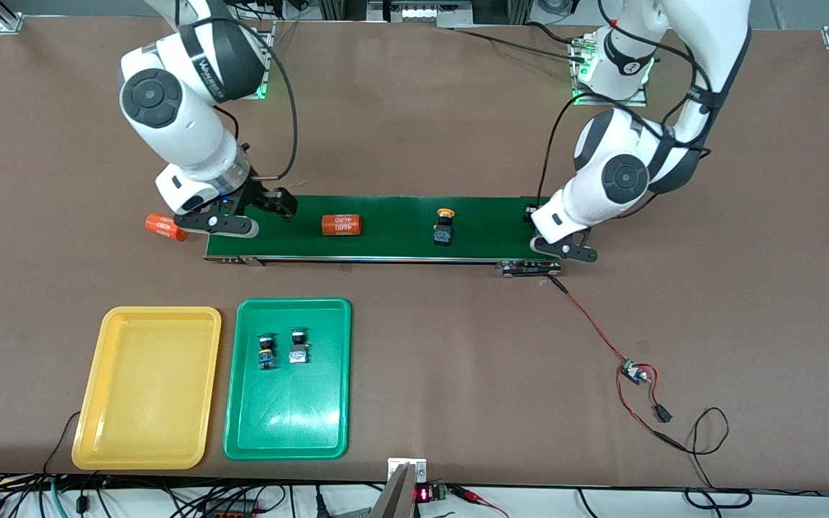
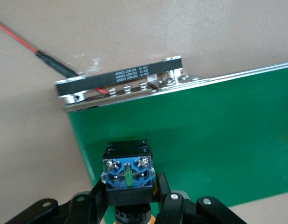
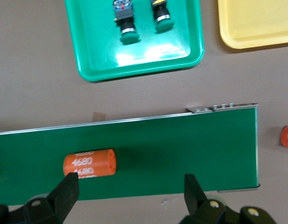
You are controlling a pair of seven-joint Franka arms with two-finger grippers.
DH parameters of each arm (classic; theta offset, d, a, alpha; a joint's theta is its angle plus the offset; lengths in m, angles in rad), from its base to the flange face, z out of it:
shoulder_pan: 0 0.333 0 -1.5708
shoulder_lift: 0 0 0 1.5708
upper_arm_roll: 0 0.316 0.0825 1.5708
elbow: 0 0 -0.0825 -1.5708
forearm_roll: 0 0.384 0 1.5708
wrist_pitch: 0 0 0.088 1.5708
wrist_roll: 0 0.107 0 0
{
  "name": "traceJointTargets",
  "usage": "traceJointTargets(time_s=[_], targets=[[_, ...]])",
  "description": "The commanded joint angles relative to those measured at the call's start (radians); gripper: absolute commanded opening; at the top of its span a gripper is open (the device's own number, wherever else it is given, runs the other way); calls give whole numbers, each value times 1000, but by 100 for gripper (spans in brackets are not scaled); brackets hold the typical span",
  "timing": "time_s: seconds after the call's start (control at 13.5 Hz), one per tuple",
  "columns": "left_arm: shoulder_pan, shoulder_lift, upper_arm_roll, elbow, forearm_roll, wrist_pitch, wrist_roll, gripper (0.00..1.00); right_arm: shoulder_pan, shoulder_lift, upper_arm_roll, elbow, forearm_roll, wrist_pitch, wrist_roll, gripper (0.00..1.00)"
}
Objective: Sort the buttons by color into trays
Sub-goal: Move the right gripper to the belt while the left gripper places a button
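Observation:
My left gripper point(image 1: 563, 249) is low over the conveyor belt's end on the left arm's side. It is shut on a button point(image 2: 128, 170) with a black-and-blue body; its cap is hidden below the fingers point(image 2: 164, 192). A yellow-capped button point(image 1: 444, 226) lies on the belt point(image 1: 393, 244). Two green-capped buttons point(image 1: 265, 351) point(image 1: 299, 347) lie in the green tray point(image 1: 286, 432), also seen in the right wrist view point(image 3: 126, 18) point(image 3: 161, 14). Beside it is the yellow tray point(image 1: 148, 388). My right gripper point(image 1: 245, 216) point(image 3: 130, 184) hangs open over the belt's other end.
One orange cylinder point(image 1: 342, 224) point(image 3: 89, 163) lies on the belt near the right gripper. Another point(image 1: 165, 226) lies on the table just off that end. Red and black wires with a small board point(image 1: 634, 372) trail from the belt's motor end point(image 1: 529, 267).

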Motion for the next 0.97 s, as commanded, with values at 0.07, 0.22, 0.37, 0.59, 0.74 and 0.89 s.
traceJointTargets(time_s=[0.07,0.22,0.37,0.59,0.74,0.89], targets=[[-40,37,8,27,-22,47,-15,0,-18,16,67,9,-73,8,82,100],[-49,40,8,29,-22,53,-29,2,-15,31,102,9,-107,8,131,100],[-49,43,8,45,-19,53,-19,97,-12,53,139,9,-131,10,203,100],[-49,3,8,70,-19,27,-27,100,28,106,151,32,-176,22,289,100],[-48,-64,10,76,-21,-23,-32,100,28,149,151,60,-179,34,297,100],[-35,-90,25,157,-8,-127,-32,100,32,221,151,121,-217,34,309,100]])
